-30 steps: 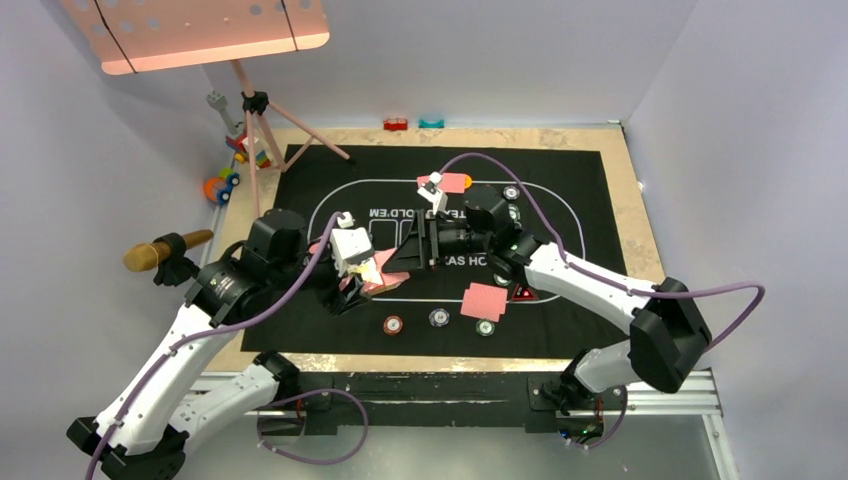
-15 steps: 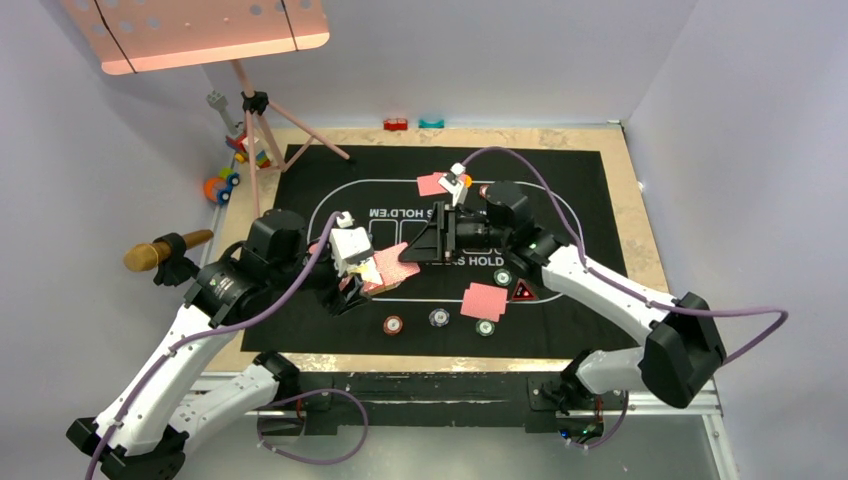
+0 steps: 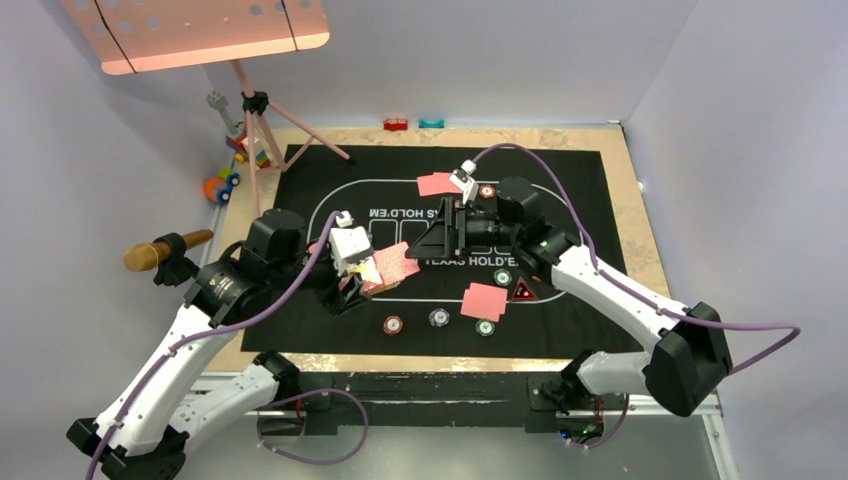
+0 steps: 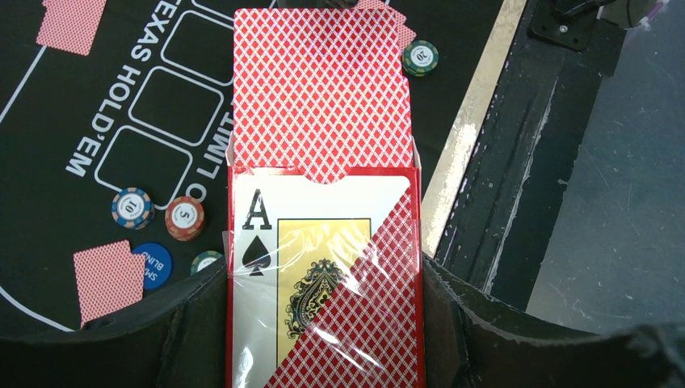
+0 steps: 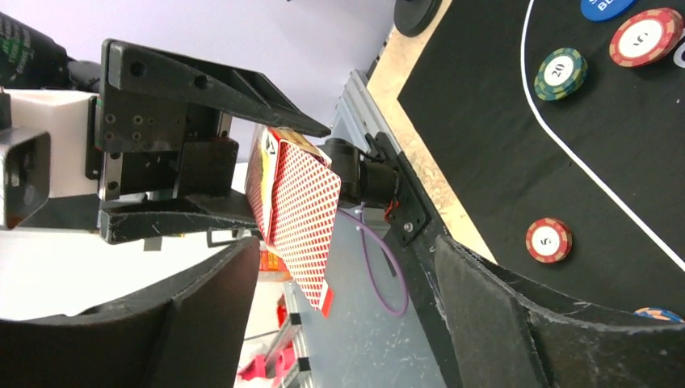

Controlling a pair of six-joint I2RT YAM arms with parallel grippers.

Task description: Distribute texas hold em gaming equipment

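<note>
Dealing is under way: the left gripper clamps the card box while the right gripper, jaws parted, at its 3 o'clock, likely must pinch the protruding card next.

light: bright, even | shadows: soft | glare: card-box wrap | focus: sharp

top view looks down over the whole tabletop; both wrist views sit close, sharing the card box.
</note>
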